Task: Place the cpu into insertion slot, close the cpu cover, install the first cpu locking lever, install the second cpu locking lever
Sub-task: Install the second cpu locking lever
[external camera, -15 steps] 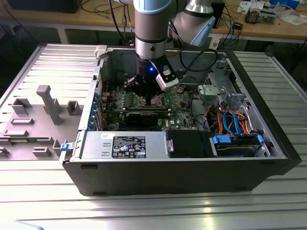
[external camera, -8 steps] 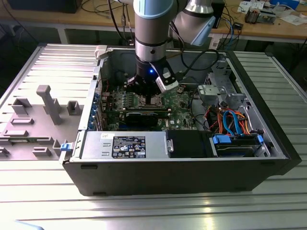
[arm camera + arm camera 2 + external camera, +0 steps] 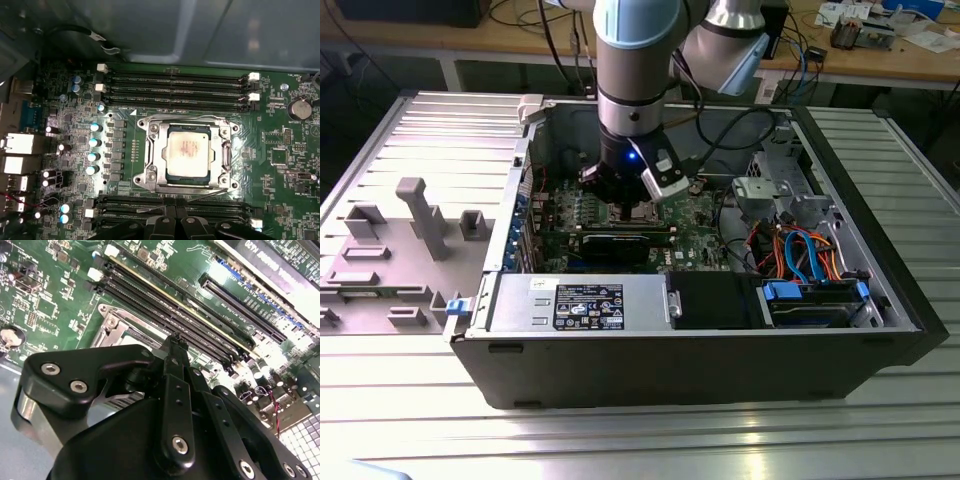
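The cpu (image 3: 187, 150), a square chip with a silver-grey top, lies in the socket on the green motherboard (image 3: 280, 130). The cpu cover (image 3: 150, 150), a metal frame with a square window, lies flat around it. A thin wire locking lever (image 3: 205, 195) slants along the socket edge nearest my gripper (image 3: 177, 216). The gripper's black fingers (image 3: 167, 220) are shut together, their tips right beside this lever; whether they touch it is unclear. In the second wrist view the gripper (image 3: 175, 342) tapers to a point over the socket (image 3: 117, 327). In the exterior view the gripper (image 3: 623, 200) hangs low inside the open computer case.
Memory slots (image 3: 175, 85) run along both sides of the socket. A black graphics card (image 3: 620, 242), the power supply (image 3: 580, 300), drive cage (image 3: 770, 195) and orange and blue cables (image 3: 800, 255) crowd the case. A grey fixture (image 3: 420, 215) stands on the exterior view's left.
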Available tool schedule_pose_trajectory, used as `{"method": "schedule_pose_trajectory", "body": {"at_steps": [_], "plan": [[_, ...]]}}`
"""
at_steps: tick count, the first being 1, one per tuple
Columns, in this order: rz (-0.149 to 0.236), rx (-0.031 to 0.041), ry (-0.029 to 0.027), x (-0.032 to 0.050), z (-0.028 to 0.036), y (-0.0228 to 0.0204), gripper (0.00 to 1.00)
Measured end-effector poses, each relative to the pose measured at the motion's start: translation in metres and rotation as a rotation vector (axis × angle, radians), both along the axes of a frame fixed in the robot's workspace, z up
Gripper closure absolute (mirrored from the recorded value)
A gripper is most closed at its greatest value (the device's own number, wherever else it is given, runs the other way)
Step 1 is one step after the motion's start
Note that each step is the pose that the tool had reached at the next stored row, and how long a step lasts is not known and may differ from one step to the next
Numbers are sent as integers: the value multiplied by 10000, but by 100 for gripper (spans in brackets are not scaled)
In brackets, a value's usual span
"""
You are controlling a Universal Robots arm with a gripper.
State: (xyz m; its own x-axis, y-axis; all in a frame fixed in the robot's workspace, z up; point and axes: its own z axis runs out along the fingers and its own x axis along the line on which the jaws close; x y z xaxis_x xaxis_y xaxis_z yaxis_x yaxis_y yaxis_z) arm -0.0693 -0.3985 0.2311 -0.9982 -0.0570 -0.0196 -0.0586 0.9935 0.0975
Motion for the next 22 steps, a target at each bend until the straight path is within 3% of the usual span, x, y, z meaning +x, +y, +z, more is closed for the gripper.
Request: {"method": "schedule_pose_trajectory", "body": {"at_steps": [1,3,4,8,10,17,22], "plan": [[-1,13,21,-2,-2,-3,89],[0,20,140,-2,-8,-7,89],[2,23,250,-2,-13,-13,89],[104,39,409,-2,-33,-29,89],[206,64,431,-8,-43,-31,89],[318,246,431,-46,-85,-36,89],[328,254,434,-88,-126,-46,89]]}}
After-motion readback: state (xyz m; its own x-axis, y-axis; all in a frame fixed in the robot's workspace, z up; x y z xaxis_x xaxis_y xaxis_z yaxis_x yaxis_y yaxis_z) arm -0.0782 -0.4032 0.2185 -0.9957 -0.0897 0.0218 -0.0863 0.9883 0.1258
